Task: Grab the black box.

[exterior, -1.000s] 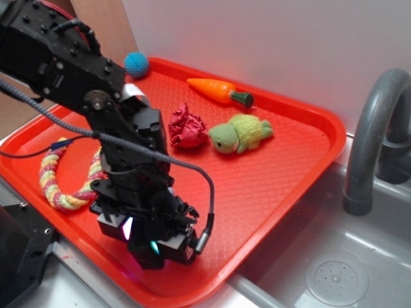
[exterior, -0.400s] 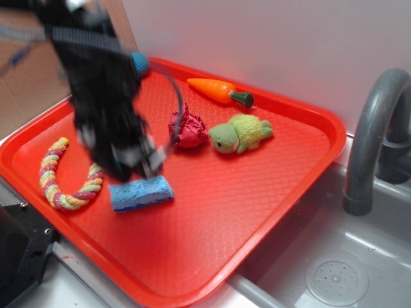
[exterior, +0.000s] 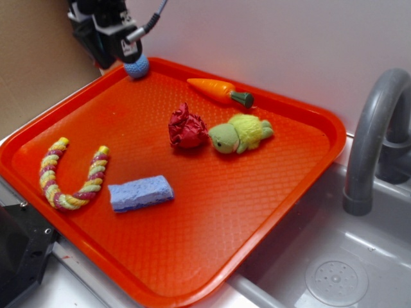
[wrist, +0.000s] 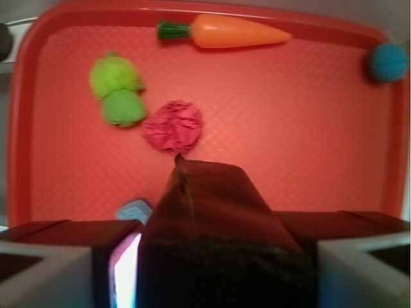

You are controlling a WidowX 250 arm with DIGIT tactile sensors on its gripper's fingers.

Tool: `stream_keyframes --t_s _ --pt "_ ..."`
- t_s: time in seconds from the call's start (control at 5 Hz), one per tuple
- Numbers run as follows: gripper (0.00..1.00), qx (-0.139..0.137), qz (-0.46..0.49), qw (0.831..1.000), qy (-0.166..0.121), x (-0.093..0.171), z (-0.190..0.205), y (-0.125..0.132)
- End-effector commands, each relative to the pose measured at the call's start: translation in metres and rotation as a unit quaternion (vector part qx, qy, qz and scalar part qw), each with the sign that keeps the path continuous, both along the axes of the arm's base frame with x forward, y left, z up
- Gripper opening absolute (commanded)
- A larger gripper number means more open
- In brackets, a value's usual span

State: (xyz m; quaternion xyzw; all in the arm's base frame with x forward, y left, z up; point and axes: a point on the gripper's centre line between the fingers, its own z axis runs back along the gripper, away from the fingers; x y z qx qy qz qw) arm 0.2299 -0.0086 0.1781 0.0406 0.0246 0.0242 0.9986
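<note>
White wall stands behind a red tray (exterior: 302, 186), which is set beside a grey sink (exterior: 359, 256) with a curved faucet (exterior: 369, 141). The tool (exterior: 122, 38) is seen high over the tray's far left corner, just above a blue ball (exterior: 136, 67).

From the wrist view, the black box (wrist: 212, 218) is found between the tool's fingers (wrist: 38, 269), which are closed against its two sides. It fills the gap between them and hangs well above the tray floor. In the exterior view the box cannot be told apart from the dark tool.

The box is shown as a matte, dark block with a ridge running toward the camera and softened edges. Its faces are tinted reddish, probably by light thrown up from the tray. It is judged to be light and fairly stiff, since no bulging or denting is seen where it is pinched. The dull surface should give fair friction, so slipping is thought unlikely. Flat opposite sides, as taken here, are judged the best place for a hold.

On the tray are left a blue sponge (exterior: 141, 192), a braided rope (exterior: 64, 183), a carrot (exterior: 215, 90), a green plush (exterior: 241, 133) and a crumpled red cloth (exterior: 187, 127).
</note>
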Motion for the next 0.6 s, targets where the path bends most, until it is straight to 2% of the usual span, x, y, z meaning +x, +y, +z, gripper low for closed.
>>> stream_keyframes --t_s 0.0,0.2,0.4 --pt "0.00 0.008 0.015 1.000 -0.017 -0.017 0.015 0.015" --pt "0.00 -0.004 0.016 0.999 -0.047 -0.026 0.022 0.020" --pt "0.00 -0.010 0.017 0.998 -0.053 -0.032 0.023 0.021"
